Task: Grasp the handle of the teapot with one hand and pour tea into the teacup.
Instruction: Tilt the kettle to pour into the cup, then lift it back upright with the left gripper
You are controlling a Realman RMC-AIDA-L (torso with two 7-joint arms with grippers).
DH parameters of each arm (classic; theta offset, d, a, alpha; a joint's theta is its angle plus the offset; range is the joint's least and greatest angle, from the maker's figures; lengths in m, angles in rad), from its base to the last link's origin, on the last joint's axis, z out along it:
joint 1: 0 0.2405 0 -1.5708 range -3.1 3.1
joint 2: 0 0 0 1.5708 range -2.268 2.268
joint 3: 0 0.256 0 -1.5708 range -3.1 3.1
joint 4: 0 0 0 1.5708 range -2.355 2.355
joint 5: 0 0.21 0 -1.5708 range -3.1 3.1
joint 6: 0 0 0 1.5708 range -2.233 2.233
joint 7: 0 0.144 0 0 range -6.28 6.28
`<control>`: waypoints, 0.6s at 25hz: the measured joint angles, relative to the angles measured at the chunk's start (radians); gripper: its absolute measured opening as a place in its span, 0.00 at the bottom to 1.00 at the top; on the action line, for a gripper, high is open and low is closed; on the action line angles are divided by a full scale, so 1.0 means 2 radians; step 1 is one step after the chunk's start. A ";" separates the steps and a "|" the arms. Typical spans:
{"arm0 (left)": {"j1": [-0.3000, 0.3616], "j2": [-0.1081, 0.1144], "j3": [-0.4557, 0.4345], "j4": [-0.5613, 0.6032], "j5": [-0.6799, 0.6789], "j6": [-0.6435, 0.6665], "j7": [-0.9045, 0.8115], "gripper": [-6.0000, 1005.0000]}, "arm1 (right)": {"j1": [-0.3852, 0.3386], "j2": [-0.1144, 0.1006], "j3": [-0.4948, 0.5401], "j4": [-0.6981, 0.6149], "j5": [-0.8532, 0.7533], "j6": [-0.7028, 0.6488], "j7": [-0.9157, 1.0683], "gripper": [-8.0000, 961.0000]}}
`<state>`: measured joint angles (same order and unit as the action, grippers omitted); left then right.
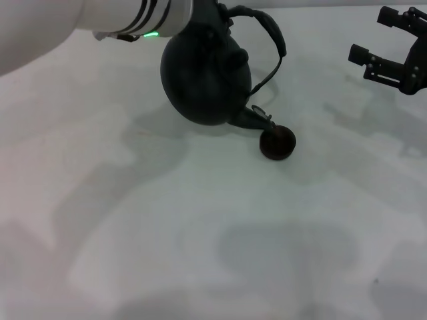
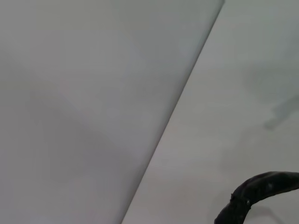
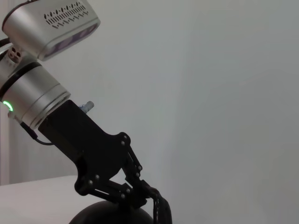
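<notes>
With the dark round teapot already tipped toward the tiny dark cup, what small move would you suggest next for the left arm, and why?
Probably hold this tilt, or tip very slightly further. The left gripper grips the arched wrapped handle of the dark round teapot, which is lifted and tilted, its short spout directly over the tiny dark teacup. No stream is discernible. The right gripper hangs idle at the far right.
</notes>
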<state>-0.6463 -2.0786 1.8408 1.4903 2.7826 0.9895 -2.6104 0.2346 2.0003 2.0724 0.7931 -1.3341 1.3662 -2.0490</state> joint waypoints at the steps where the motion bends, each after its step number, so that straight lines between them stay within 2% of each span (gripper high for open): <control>1: -0.002 0.000 0.000 -0.001 0.000 0.003 0.000 0.15 | 0.000 0.000 0.000 0.000 0.000 0.000 0.000 0.89; 15: -0.007 -0.001 0.007 -0.002 0.017 0.014 -0.007 0.14 | 0.000 0.000 0.000 0.000 -0.001 -0.001 0.000 0.89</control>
<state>-0.6598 -2.0808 1.8547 1.4864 2.8161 1.0176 -2.6245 0.2346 2.0002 2.0723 0.7930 -1.3353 1.3645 -2.0493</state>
